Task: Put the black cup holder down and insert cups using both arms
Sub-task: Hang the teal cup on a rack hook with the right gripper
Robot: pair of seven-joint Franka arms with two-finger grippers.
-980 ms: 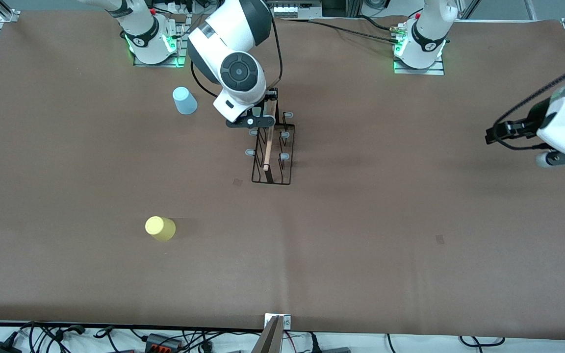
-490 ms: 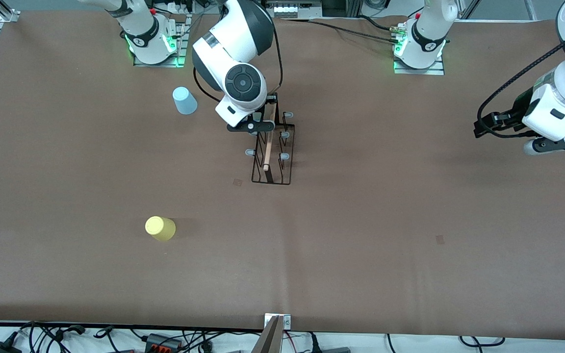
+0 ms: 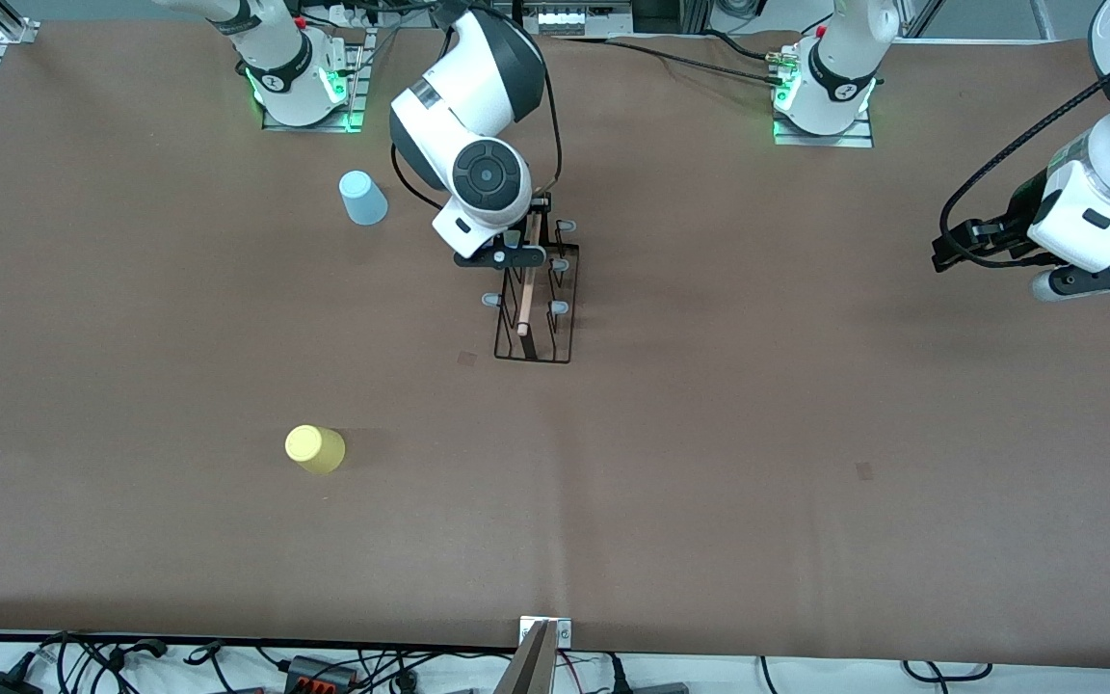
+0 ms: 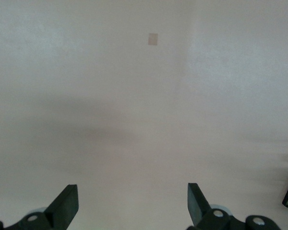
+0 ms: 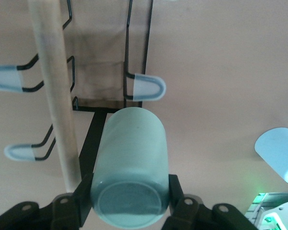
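Observation:
The black cup holder (image 3: 536,333) stands mid-table with its wooden rod handle (image 3: 524,304) on top. My right gripper (image 3: 507,253) hangs over the rack's end nearest the arm bases, shut on a pale mint green cup (image 5: 129,163). In the right wrist view the right gripper (image 5: 129,191) clamps the cup's base, close above a blue-tipped peg (image 5: 146,86) and beside the rod (image 5: 53,96). A light blue cup (image 3: 362,198) stands upside down toward the right arm's base. A yellow cup (image 3: 314,449) sits nearer the front camera. My left gripper (image 3: 1095,281) waits open over bare table (image 4: 132,196).
Both arm bases (image 3: 300,82) (image 3: 825,92) stand along the table's back edge. Cables and a metal bracket (image 3: 543,631) line the front edge. A small pale mark (image 3: 864,470) lies on the brown table toward the left arm's end.
My right gripper has lowered slightly with the mint cup, still over the rack. The left arm drew back toward its base early on, then held still.

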